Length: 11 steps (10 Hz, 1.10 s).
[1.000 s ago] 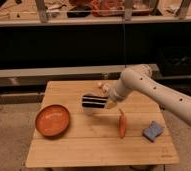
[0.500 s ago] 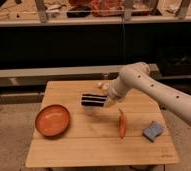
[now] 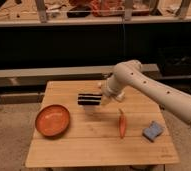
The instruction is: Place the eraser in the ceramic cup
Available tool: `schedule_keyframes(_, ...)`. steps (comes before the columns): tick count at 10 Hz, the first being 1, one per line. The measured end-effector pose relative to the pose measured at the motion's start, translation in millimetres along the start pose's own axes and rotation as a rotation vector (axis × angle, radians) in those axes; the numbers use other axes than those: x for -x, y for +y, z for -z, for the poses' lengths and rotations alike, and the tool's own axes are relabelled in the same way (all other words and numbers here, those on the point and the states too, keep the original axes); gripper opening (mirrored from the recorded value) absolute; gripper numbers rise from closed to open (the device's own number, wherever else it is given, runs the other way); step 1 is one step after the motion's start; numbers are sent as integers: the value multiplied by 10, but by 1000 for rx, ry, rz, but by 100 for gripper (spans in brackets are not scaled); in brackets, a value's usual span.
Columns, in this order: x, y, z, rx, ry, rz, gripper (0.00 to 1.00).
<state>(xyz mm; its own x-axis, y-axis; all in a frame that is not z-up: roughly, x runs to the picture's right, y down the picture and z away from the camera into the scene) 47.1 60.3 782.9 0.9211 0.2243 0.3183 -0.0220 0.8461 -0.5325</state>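
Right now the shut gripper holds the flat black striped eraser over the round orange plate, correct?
Wrong spot. In the camera view the shut gripper holds the flat black striped eraser over the ceramic cup, right of the round orange plate.

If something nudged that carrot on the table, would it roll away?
Likely it would roll in a curve, not straight: the carrot seems to taper. It looks stiff, so a push should move it whole. The end effector, over the table's middle, grips the eraser, clear of it.
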Motion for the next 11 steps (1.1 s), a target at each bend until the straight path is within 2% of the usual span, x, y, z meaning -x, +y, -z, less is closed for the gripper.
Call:
schedule_keyframes(4, 212, -86, -37, 15, -6, 26, 0)
schedule_keyframes(8, 248, -198, -76, 26, 0, 27, 0)
schedule_keyframes(11, 325, -278, -97, 32, 12, 22, 8)
